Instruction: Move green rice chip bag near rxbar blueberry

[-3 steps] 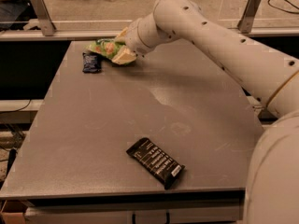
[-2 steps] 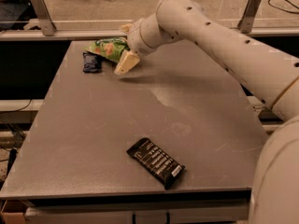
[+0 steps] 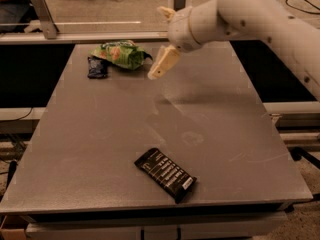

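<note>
- Nearest the camera, a long black bar (image 3: 165, 175) with white text lies diagonally by the front edge of the table (image 3: 225, 134). It's not part of this job and sits well apart from everything else.
- Further back, the gripper (image 3: 159, 68) hangs above the table, tilted down and to the left. I can't tell if it's open or closed from here, but it doesn't look to be carrying anything.
- My read is that the placement is basically done and the step now is backing off. I'd lift up and away to the right, slow enough not to snag that crinkly film and drag the bag off its spot.
- The green rice chip bag (image 3: 120, 54) lies on the table just left of the gripper. Its right corner is near the tip, and I can't tell if they touch.
- The rxbar blueberry (image 3: 97, 67) sits right at the bag's left edge, touching or as good as, so that's 2 items already neighbours.
</note>
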Robot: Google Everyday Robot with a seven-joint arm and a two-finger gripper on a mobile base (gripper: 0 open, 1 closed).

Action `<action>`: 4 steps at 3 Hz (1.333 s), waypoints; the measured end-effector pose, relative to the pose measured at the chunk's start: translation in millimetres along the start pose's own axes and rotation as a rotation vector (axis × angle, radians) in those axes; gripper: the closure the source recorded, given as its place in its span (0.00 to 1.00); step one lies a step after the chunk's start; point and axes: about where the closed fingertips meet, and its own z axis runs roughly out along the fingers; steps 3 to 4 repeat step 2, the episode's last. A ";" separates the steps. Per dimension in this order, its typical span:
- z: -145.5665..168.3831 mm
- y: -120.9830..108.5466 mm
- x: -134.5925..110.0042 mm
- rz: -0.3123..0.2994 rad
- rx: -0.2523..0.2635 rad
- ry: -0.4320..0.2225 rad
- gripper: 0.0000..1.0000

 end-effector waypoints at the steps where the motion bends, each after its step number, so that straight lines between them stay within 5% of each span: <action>1: -87.6 -15.1 19.3 0.053 0.067 -0.033 0.00; 4: -97.7 -15.9 23.3 0.065 0.076 -0.032 0.00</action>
